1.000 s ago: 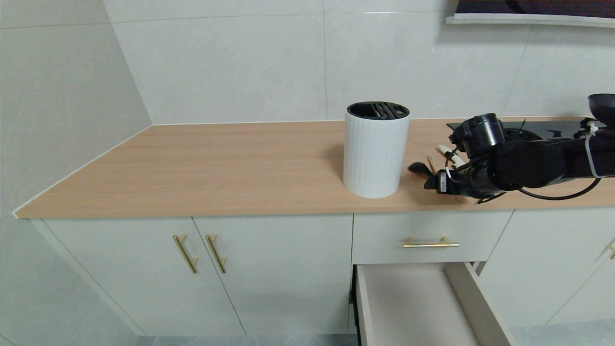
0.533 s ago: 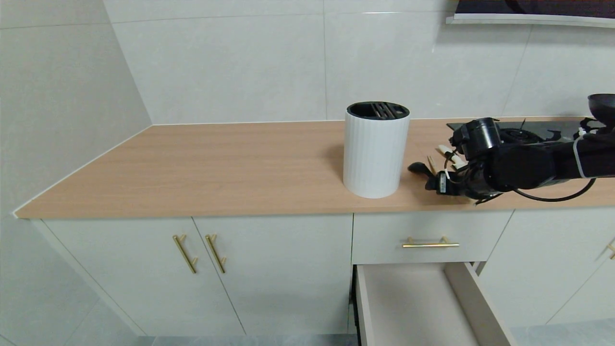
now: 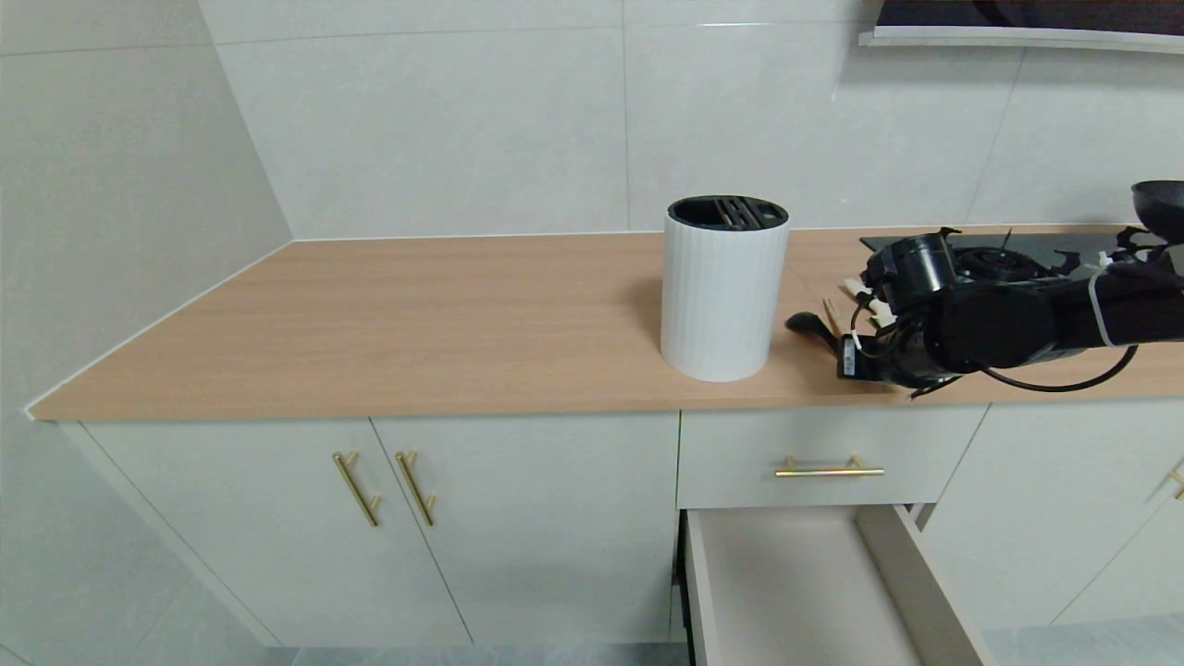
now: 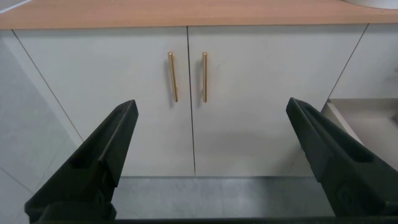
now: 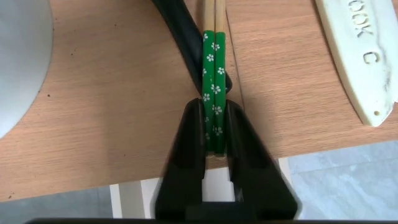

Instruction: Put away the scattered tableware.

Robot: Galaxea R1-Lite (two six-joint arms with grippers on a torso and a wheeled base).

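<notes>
Saw the right gripper (image 5: 214, 127) low on the counter (image 3: 416, 314), close to its front edge and just right of the holder (image 3: 724, 287). Found its fingers (image 5: 193, 134) pinched on the green, flowered ends of the chopsticks (image 5: 214, 74). Noted the chopsticks lying flat on the wood, side by side, right against a black handle (image 5: 180, 37). Spotted a white utensil (image 5: 360, 62) on the counter nearby, apart from them. Found the holder upright, white with a slotted black top. Saw a drawer (image 3: 879, 573) pulled open under the counter, below the gripper. Found the left gripper (image 4: 211, 155) down before the cabinet doors (image 4: 186, 124), fingers spread wide, nothing between them.
</notes>
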